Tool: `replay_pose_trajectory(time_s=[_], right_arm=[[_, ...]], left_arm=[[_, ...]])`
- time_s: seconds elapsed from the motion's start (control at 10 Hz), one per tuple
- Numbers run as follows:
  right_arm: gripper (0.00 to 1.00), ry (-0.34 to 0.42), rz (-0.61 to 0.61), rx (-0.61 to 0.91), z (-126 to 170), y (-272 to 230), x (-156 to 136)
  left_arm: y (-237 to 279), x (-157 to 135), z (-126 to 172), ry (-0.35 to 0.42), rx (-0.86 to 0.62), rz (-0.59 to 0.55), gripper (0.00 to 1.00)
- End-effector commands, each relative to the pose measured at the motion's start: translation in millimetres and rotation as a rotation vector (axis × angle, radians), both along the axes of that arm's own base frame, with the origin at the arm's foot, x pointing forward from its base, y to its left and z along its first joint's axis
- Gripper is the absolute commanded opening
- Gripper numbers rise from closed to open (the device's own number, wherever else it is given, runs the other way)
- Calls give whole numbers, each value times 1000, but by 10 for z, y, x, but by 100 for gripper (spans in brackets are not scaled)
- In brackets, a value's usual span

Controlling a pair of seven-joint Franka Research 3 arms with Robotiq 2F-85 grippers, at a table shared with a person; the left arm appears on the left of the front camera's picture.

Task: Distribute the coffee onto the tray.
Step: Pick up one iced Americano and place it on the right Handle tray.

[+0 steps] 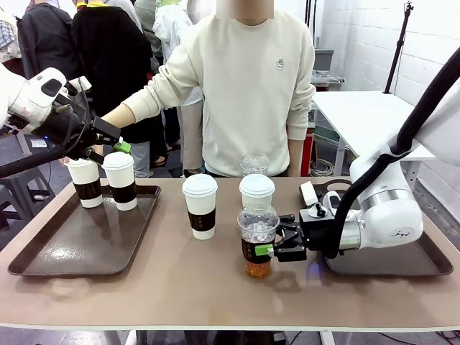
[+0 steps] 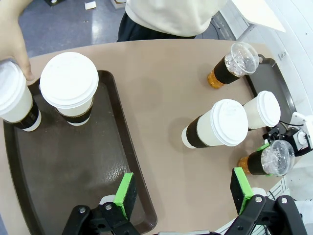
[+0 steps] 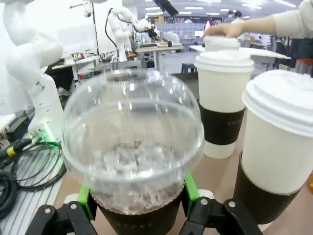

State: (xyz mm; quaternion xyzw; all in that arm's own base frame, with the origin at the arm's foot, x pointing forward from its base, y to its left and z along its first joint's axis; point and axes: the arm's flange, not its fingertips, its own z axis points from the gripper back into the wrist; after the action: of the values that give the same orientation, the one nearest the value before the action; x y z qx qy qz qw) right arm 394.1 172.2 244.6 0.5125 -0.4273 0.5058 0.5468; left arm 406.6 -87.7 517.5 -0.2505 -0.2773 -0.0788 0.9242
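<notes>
My right gripper (image 1: 267, 250) is shut on a clear dome-lidded iced coffee cup (image 1: 257, 237), standing on the table at centre; the green pads (image 3: 190, 192) press its dark sleeve (image 3: 137, 215). On the left tray (image 1: 79, 244) stand two white lidded cups (image 1: 119, 180), one (image 1: 85, 183) under the person's hand (image 2: 12, 36). My left gripper (image 1: 108, 144) hovers open just above them, empty (image 2: 183, 191). Two more white cups (image 1: 200, 205) (image 1: 256, 190) and a second iced cup (image 1: 254, 164) stand mid-table.
A second brown tray (image 1: 402, 264) lies at the right under my right arm. The person stands at the far edge, one arm stretched to the left tray. Bare table lies between the two trays along the near edge.
</notes>
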Motion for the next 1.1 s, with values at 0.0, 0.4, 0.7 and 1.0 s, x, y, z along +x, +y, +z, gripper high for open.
replay_pose_trajectory(time_s=[0.0,0.4,0.7,1.0], right_arm=[[80,38,9,21,457,-247,-164],[80,12,-32,-34,1026,-748,-243],[80,-63,-171,-77,1281,-1251,-133],[80,-60,-252,-95,1281,-1726,234]], left_arm=[[4,7,-8,6,-14,-4,100],[4,7,-8,6,-14,-4,100],[4,7,-8,6,-14,-4,100],[4,7,-8,6,-14,-4,100]])
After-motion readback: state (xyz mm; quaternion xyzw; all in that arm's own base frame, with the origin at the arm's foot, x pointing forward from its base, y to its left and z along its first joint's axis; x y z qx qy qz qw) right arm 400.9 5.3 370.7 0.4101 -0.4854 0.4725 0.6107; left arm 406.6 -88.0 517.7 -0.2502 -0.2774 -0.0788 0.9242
